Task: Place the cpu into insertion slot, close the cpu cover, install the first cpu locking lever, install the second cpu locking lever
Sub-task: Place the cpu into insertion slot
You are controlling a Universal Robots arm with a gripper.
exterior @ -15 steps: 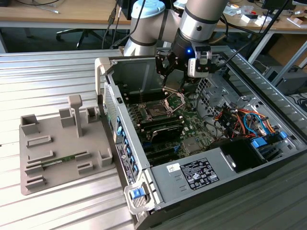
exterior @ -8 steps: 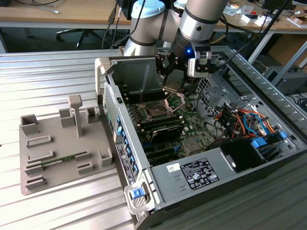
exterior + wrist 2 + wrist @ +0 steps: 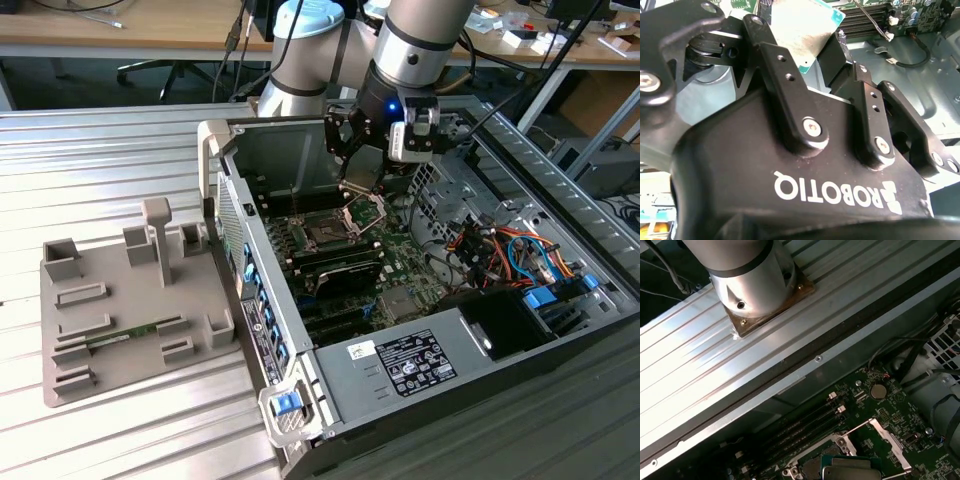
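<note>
Hand [image 3: 797, 35] pinches cpu [image 3: 805, 22] by its edges, held tilted just above insertion slot [image 3: 326, 232], not seated yet. cpu cover [image 3: 367, 211] stands swung open, prob. so slot is reachable inside PC case [image 3: 280, 150].

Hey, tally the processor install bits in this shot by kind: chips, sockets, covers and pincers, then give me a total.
cpu: 1, held in the pincer
insertion slot: 1, nothing seated in it
cpu cover: 1, swung open
pincer: 1, closed on the cpu
Total: 4
</note>
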